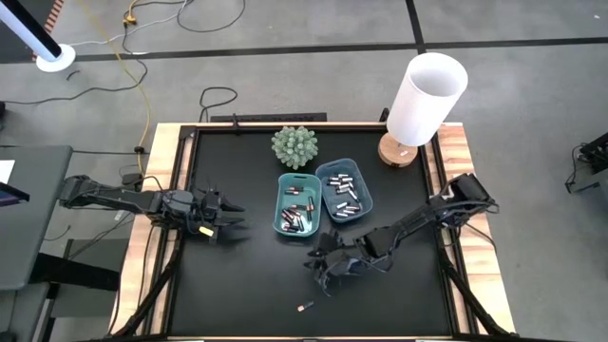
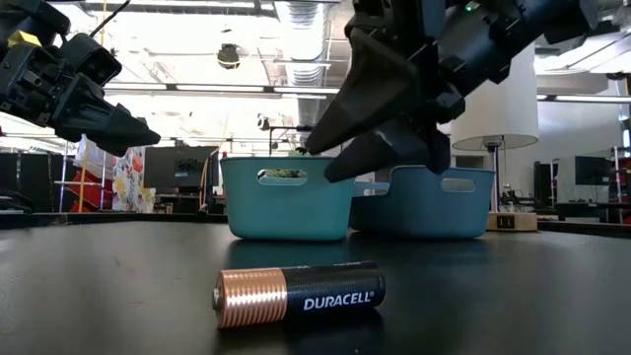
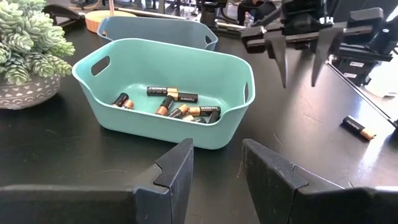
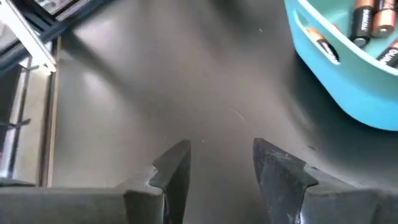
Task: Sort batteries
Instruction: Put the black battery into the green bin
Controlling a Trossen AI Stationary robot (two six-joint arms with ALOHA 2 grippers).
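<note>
Black table (image 1: 237, 285), wood-framed on its left and right edges: the near half lies open, with one loose battery (image 1: 305, 307) lying alone close to the near edge, well apart from everything else. In the low view that battery (image 2: 299, 294) lies on its side, copper end to the picture's left, with bare tabletop all around it.

Along the far edge stand a potted plant (image 1: 294, 146) and a white lamp (image 1: 425, 100) on a wooden base at the far right corner. Two teal trays sit side by side at mid-table, touching or nearly so. The left tray (image 1: 298, 203) holds a handful of dark, copper-ended batteries (image 3: 175, 104) gathered toward one end of its floor. The right tray (image 1: 344, 189) holds another scatter of batteries (image 1: 343, 190), several with silvery-white showing.

My right gripper (image 1: 328, 268) hangs above the table just on the near side of the trays, between them and the loose battery. Its fingers (image 4: 277, 168) stand moderately apart and carry nothing; the right wrist view shows only bare black surface between them, with a tray corner off to one side.

My left gripper (image 1: 231, 222) waits over the table's left part, left of the left tray, fingers (image 3: 176, 169) likewise parted and empty, pointing toward the tray.
</note>
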